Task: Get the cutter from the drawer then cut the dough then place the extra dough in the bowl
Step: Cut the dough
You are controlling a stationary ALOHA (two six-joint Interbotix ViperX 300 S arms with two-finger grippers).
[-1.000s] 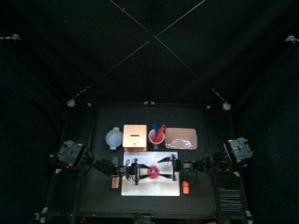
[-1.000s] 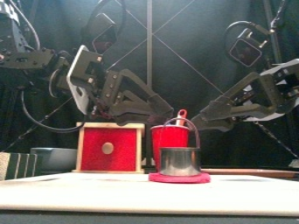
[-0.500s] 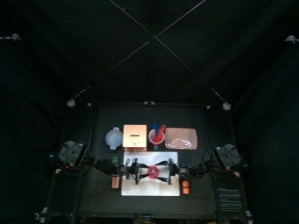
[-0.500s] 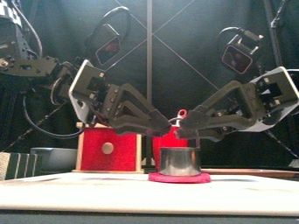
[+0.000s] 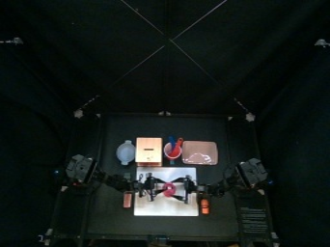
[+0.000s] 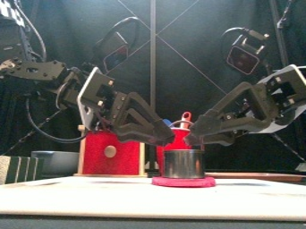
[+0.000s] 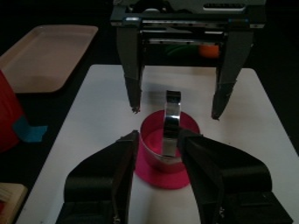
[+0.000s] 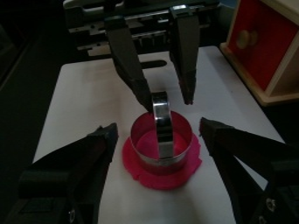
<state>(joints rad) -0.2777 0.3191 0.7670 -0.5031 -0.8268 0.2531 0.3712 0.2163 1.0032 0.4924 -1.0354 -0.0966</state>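
Left hand (image 7: pixel 162 144) and right hand (image 8: pixel 160 131) both gape wide and empty, flanking the cutter (image 6: pixel 183 164), which stands upright on the dough (image 6: pixel 167 182) at the middle of the white board (image 6: pixel 72 195). We judge cutting underway; next, close on the cutter and lift it clear.

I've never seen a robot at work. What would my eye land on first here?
The round metal cutter stands on a flat disc of pink dough in the middle of the white cutting board. The left gripper and the right gripper flank it from opposite sides, both with jaws open. Behind, to the left, stands the wooden box with its red drawer front.
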